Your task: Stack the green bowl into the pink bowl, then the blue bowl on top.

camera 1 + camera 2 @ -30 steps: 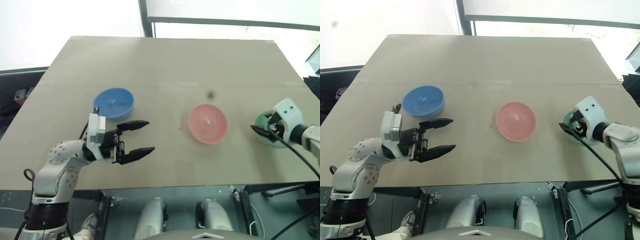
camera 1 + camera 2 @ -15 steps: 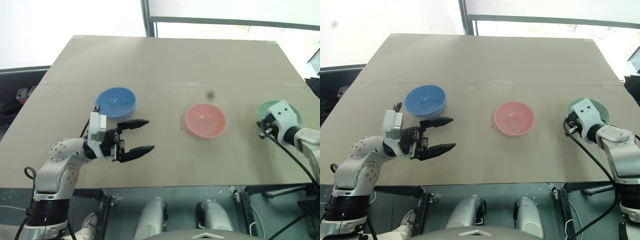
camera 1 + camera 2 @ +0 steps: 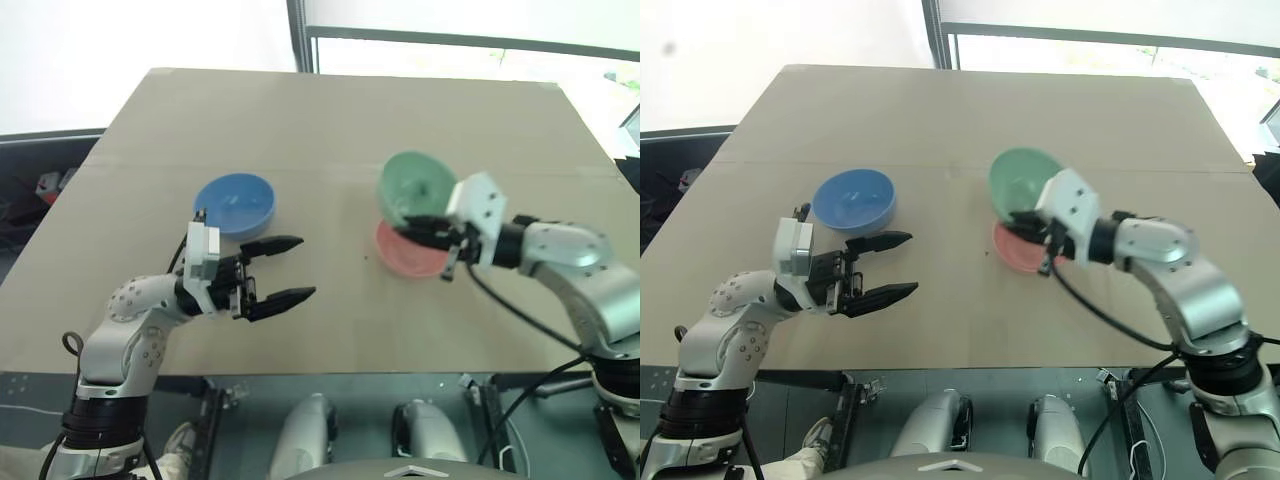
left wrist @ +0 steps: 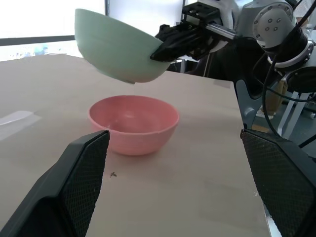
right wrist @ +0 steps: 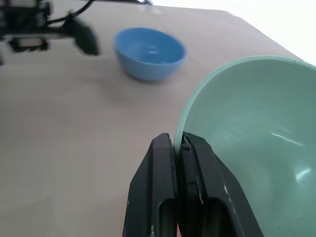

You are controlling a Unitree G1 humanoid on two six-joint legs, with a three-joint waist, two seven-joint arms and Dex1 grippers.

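Observation:
The green bowl (image 3: 415, 185) hangs tilted in the air, just above the pink bowl (image 3: 403, 256), which sits on the table. My right gripper (image 3: 408, 223) is shut on the green bowl's near rim, one finger inside and one outside, as the right wrist view shows (image 5: 178, 143). In the left wrist view the green bowl (image 4: 118, 49) hovers over the pink bowl (image 4: 133, 123) without touching it. The blue bowl (image 3: 235, 203) stands upright on the left of the table. My left gripper (image 3: 305, 267) is open and empty, just in front of the blue bowl, pointing toward the pink bowl.
The pink and blue bowls rest on a tan cardboard-covered table (image 3: 300, 120). Its front edge runs below both grippers, and a window frame post (image 3: 300, 35) stands behind the far edge.
My right gripper shut on the green bowl at the table's right side, lifted it and carried it left to above the pink bowl. The left arm stayed put.

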